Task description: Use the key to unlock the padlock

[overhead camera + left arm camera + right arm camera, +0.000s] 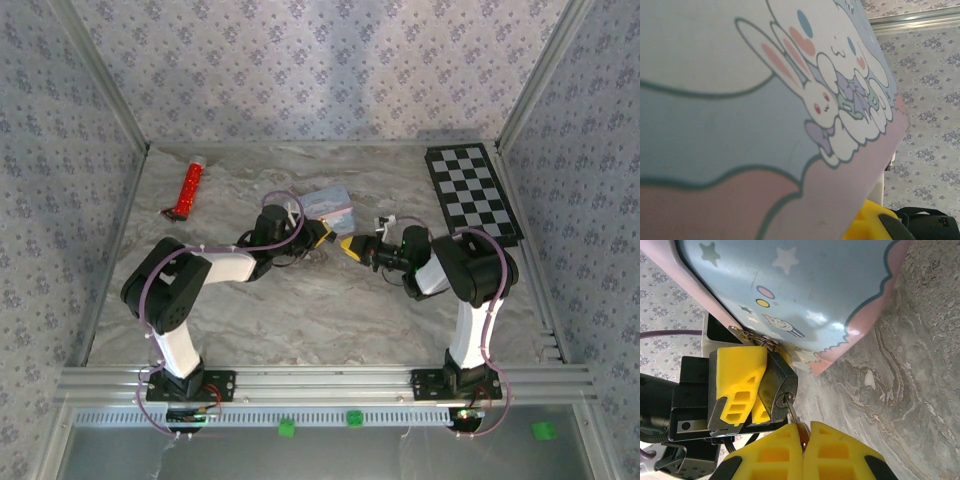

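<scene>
Near surface (300, 310) centre, padlock (784, 382), hanging on hasp (747, 332) of pastel tin (790, 290), is being clamped by left gripper (757, 390); key (791, 411), being pinched by closed right gripper (804, 436), is lying straight ahead, tip in keyhole (785, 399).

glossy tin (805, 285), metal padlock (784, 381), matt marbled table (910, 390)

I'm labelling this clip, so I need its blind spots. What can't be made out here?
- Right wrist view: key head buried between right end effector fingers; padlock shackle mostly behind tin latch.
- Left wrist view: close, blurred tin blocks the padlock.
- Top view: padlock and key too small, wedged between left end effector and right one.
</scene>
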{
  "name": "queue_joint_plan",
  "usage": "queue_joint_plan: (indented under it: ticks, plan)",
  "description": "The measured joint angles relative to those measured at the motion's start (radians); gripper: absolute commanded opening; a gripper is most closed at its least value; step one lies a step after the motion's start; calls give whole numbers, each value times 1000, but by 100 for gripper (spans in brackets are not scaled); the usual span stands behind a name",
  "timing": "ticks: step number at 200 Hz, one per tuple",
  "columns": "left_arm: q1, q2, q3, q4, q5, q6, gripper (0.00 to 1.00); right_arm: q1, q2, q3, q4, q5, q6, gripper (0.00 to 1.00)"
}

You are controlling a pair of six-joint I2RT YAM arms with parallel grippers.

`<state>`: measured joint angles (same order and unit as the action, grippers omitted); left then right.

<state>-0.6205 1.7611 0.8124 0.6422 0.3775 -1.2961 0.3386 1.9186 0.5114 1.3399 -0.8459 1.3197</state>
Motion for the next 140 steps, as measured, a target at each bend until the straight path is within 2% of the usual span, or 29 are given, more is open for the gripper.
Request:
queue_joint_plan:
  ticks: [140]
  plan:
    - [0, 0, 0, 11, -9, 0, 5, -3, -41, 18, -79, 3, 26, 0]
